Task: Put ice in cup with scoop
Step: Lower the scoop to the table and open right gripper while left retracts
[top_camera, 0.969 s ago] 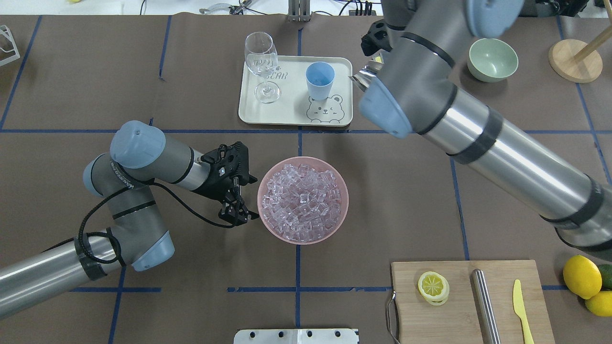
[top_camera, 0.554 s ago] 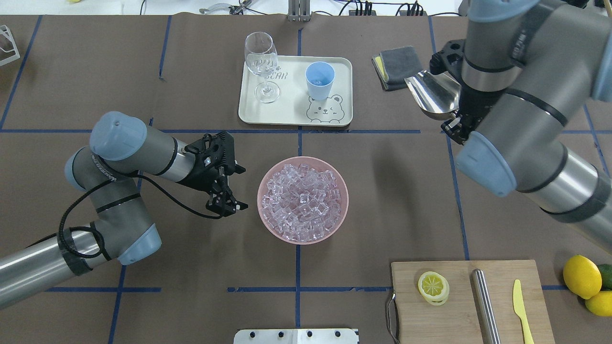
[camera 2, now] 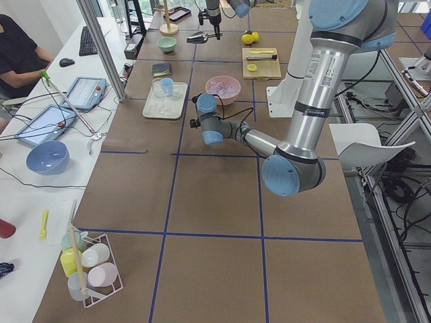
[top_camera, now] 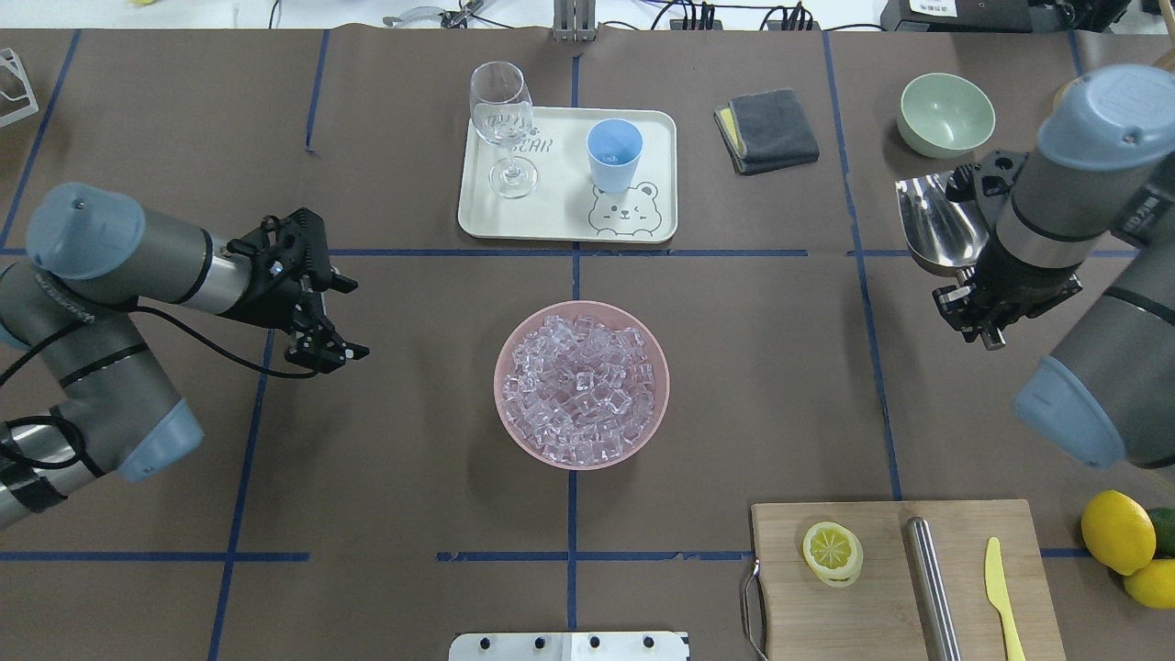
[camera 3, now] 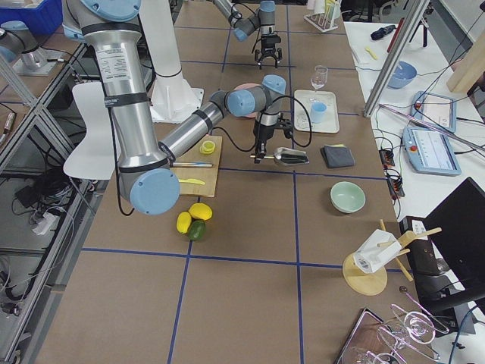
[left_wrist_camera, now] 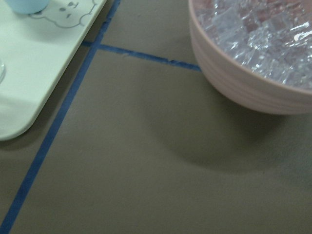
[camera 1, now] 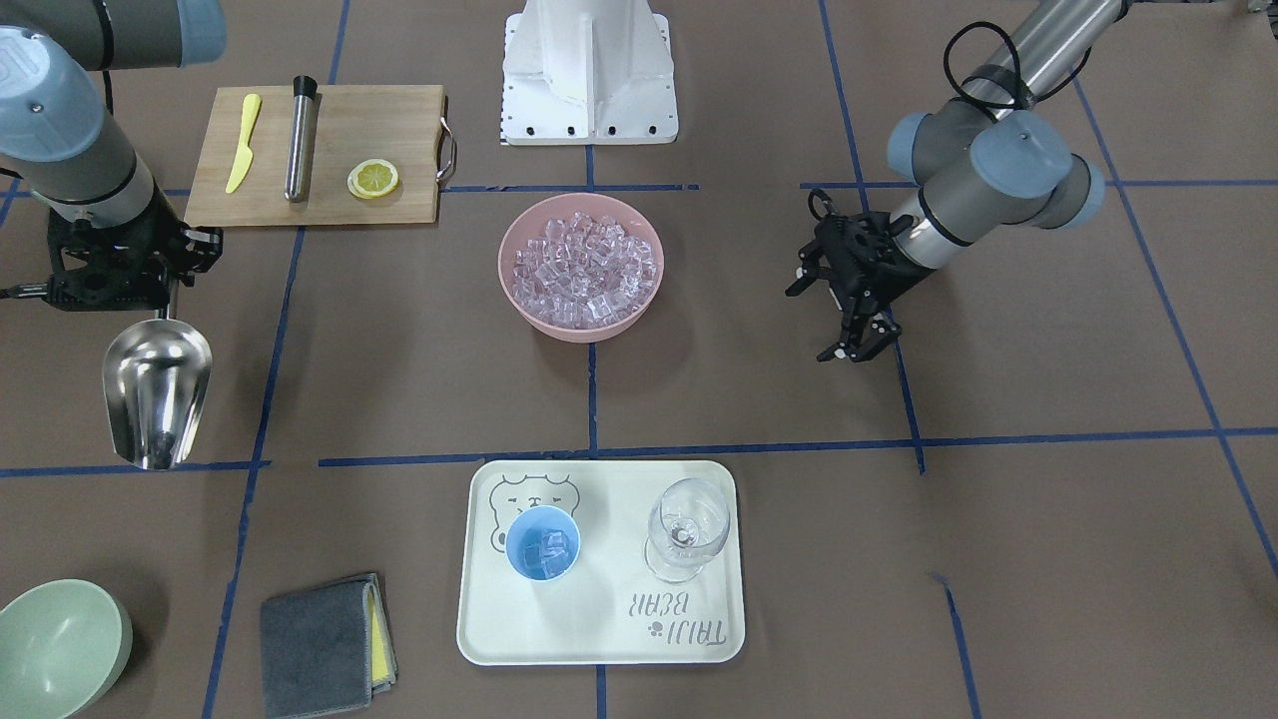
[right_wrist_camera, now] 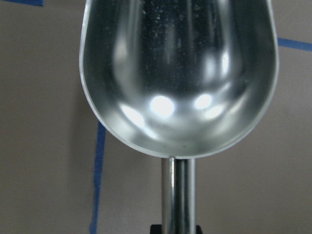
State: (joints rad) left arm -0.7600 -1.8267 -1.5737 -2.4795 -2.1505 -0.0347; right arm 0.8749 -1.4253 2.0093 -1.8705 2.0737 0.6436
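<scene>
The ice (top_camera: 581,384) fills a pink bowl (top_camera: 503,413) at the table's middle, which also shows in the front view (camera 1: 519,310). The light-blue cup (top_camera: 613,154) stands on a cream tray (top_camera: 560,225); the front view shows a few ice cubes inside the cup (camera 1: 542,542). My right gripper (top_camera: 975,308) is shut on the handle of the steel scoop (top_camera: 938,225), held level far right of the tray. The right wrist view shows the scoop (right_wrist_camera: 179,73) empty. My left gripper (top_camera: 332,350) is open and empty, well left of the bowl.
A wine glass (top_camera: 503,119) stands on the tray beside the cup. A grey cloth (top_camera: 766,128) and a green bowl (top_camera: 945,112) lie at the back right. A cutting board (top_camera: 881,606) with a lemon slice, steel tube and yellow knife sits front right, with lemons (top_camera: 1115,531) beside it.
My right arm has carried the scoop from beside the cup far out to the right. My left gripper has drawn back to the left, away from the pink bowl.
</scene>
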